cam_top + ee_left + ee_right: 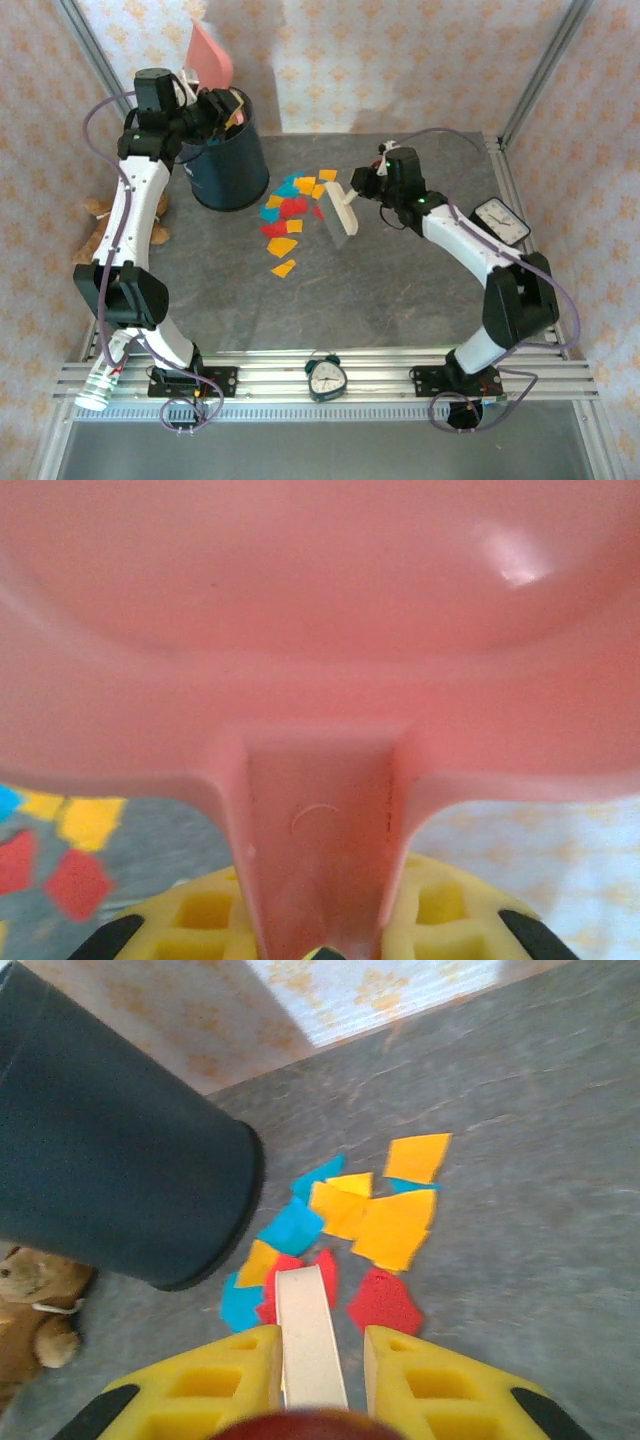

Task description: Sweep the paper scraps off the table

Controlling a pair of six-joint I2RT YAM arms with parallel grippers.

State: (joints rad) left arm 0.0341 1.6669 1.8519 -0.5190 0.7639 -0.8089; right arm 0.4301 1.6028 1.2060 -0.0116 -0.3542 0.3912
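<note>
Left claw (320, 925) clamps one pink dustpan (320, 600), right claw (312, 1380) one cream brush (305, 1320) by fifteen-odd paper scraps (392, 1228); overhead, two clocks (327, 378).

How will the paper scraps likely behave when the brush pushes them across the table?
The paper scraps look thin and flat, so they are probably very light and floppy, sliding easily on the table. Several overlap, so a push may bunch or flip them. Being so flat, some could slip under the brush.

left gripper (320, 925) clamping pink dustpan (320, 630) by its handle, yellow fingers (200, 915) pressing either side | lower left: red, yellow scraps (75, 880) lying on grey table (170, 840)
</note>
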